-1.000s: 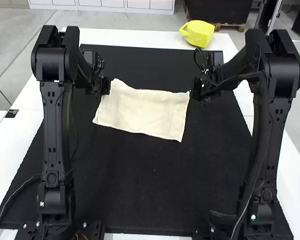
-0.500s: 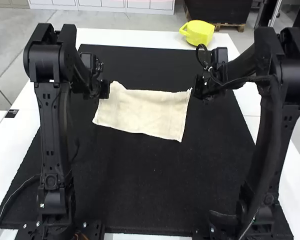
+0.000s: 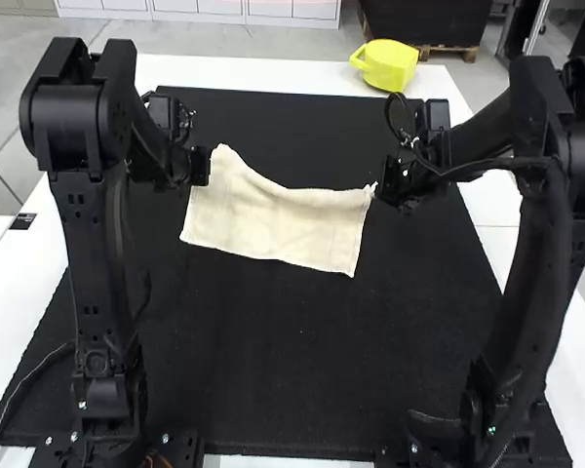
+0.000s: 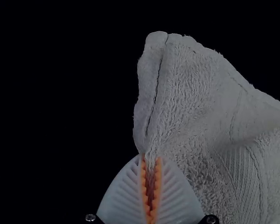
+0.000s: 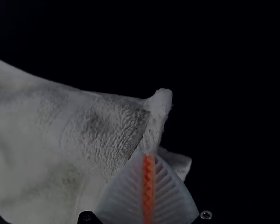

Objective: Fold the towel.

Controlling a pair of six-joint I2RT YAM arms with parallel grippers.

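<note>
Towel [image 3: 273,229] now sags along its far edge, left claw [image 4: 150,157] and right claw [image 5: 148,155] pinching near corners; fold looks primed!

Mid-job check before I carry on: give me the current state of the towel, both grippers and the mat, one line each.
Towel: spread between the grippers, far edge sagging mid-span; any existing fold can't be told.
Left gripper: closed on the towel near its far left corner.
Right gripper: closed on the towel near its far right corner.
Mat: flat, beneath the towel.
</note>
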